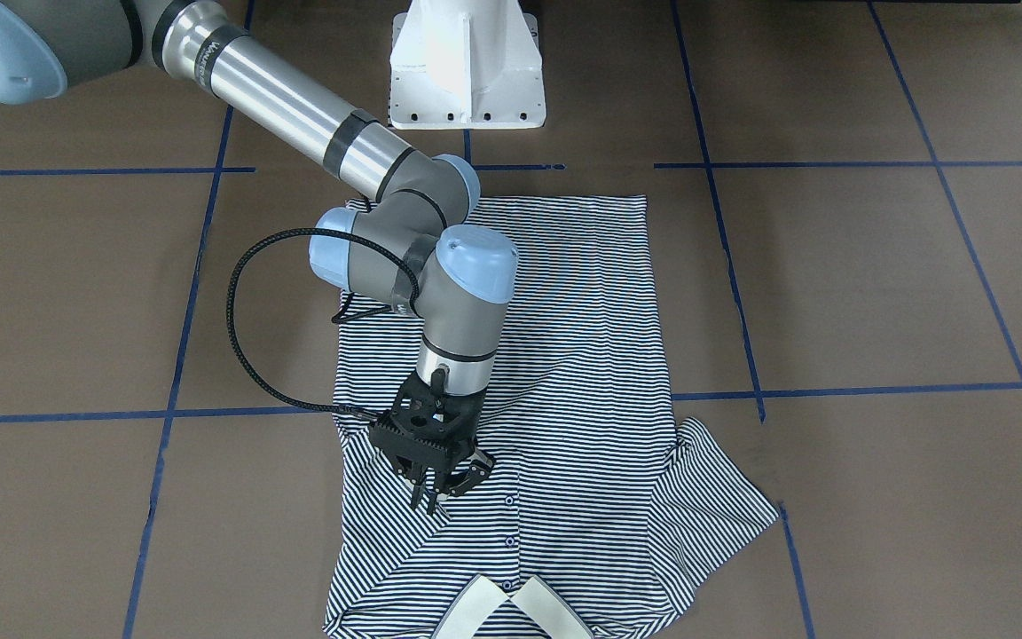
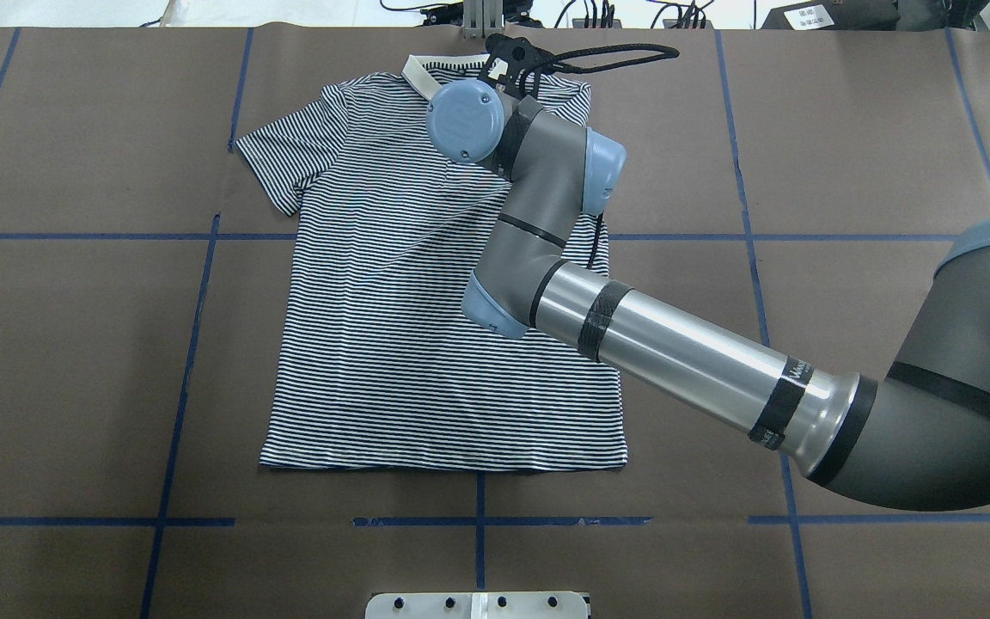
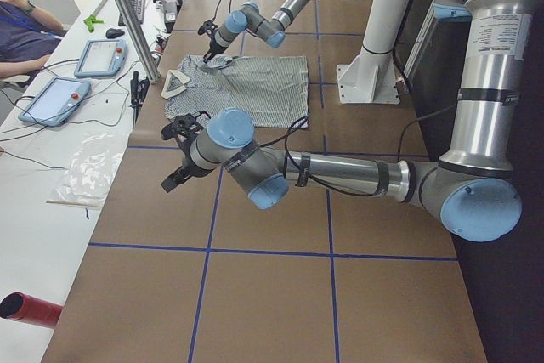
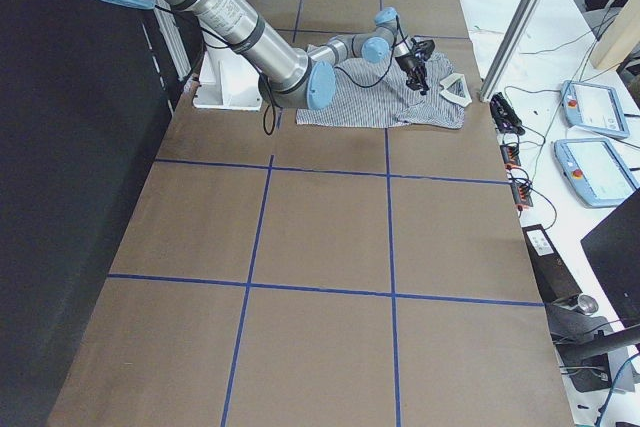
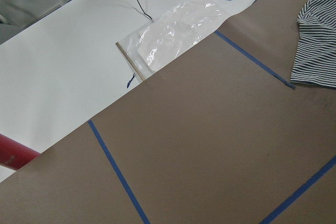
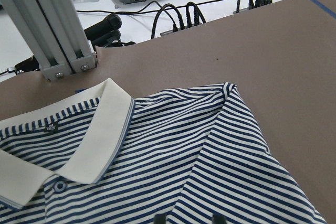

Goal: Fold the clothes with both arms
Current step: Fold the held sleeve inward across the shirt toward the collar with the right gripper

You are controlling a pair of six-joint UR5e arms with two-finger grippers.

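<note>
1. Brown paper marked with blue tape lines covered the table [image 2: 74,344]. The polo shirt [image 2: 392,327] lay flat on it, front up, with its collar [image 6: 100,135] at the edge far from the robot.
2. One sleeve [image 2: 289,150] was spread out on the robot's left. The other sleeve [image 1: 378,532] lay folded in across the chest.
3. The right gripper [image 1: 447,486] hung just above that folded part, beside the placket. Its jaws were slightly apart with nothing between them.
4. The left gripper [image 3: 176,159] hovered over bare paper, well apart from the shirt. Whether its jaws were apart or closed could not be told.
5. Risk: a pinch here could catch both layers and drag the whole shirt askew, since nothing pinned the other side.
6. Risk: the black cable loop [image 1: 240,311] hung beside the shirt's edge and might snag the cloth on a low pass.
7. Count: one shirt, two arms, two grippers, one white pedestal [image 1: 467,71], and two pendants [image 4: 592,109] on the side bench.
</note>
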